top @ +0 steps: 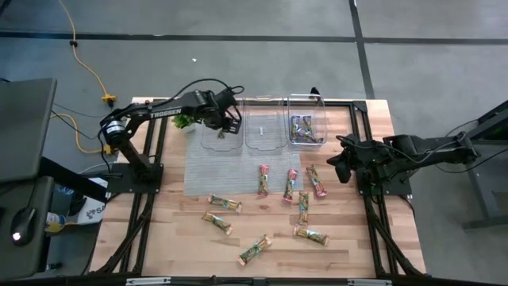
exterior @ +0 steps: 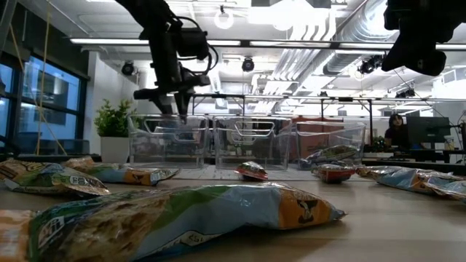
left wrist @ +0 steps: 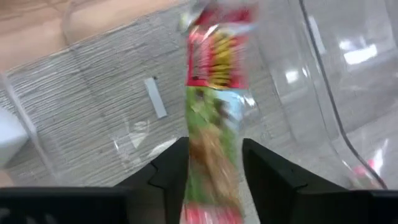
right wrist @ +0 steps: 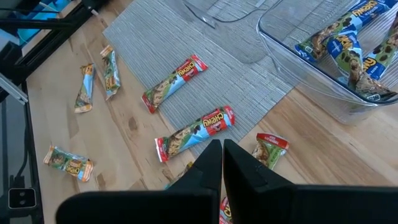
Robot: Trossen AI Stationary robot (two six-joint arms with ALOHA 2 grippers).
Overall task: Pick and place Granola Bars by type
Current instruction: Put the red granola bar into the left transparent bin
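Observation:
My left gripper [top: 226,123] hangs above the left clear bin [top: 222,137], fingers pointing down, opening to let go of a granola bar [left wrist: 214,124] with a red and green wrapper. In the low view this gripper [exterior: 180,102] stands just over the bin's rim. Several more granola bars lie flat on the table, among them a pink one [top: 263,179] and a green and tan one [top: 225,203]. Blue bars [top: 305,127] lie in the right bin. My right gripper [top: 343,163] waits shut at the table's right side, above a few bars [right wrist: 194,132]. My left gripper has the bar between its two fingers [left wrist: 171,171], which stand at the two long sides of the wrapper's green part [left wrist: 214,158]. The fingers come from above, pointing steeply down. The bar lies roughly level between them, clear of the bin's floor.
Three clear bins stand in a row at the far edge; the middle one [top: 264,131] holds nothing I can see. A grey mat [top: 206,171] lies under and before them. A small green plant [top: 182,121] stands at the far left, close to the left arm.

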